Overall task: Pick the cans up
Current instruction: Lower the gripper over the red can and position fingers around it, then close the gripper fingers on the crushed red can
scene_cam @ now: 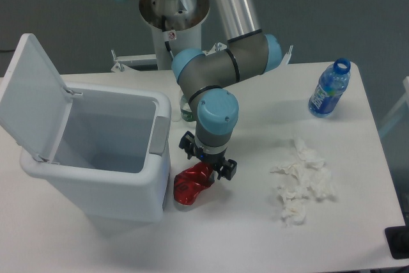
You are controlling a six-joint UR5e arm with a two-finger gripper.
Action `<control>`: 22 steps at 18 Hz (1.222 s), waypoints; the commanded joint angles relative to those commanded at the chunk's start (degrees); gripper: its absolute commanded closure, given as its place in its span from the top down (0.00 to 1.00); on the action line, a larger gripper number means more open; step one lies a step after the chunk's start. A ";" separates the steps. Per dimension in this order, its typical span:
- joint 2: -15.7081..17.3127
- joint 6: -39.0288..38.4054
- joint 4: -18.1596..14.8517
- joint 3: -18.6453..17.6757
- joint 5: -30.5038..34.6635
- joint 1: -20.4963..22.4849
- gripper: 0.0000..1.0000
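Gripper: we find it over the crushed red can beside the bin, fingers apparently touching it; jaw width we cannot tell.

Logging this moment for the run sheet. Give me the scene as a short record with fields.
target: dented red can lying on the table, just right of the bin
gripper: gripper pointing down at the can's upper end; jaws either side of it, contact not clear
bin: white bin, lid swung open, inside looks empty
bottles: blue-labelled clear bottle upright, cap on, far right; a second bottle mostly hidden behind the arm
tissues: white tissue wads loose, right of the can
task state: can not yet lifted
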 joint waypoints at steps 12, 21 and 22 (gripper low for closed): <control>-1.05 0.00 0.09 0.53 0.09 -0.36 1.00; -1.58 0.09 0.18 0.70 0.18 -0.53 1.00; -1.58 0.17 0.18 0.70 0.18 -0.53 1.00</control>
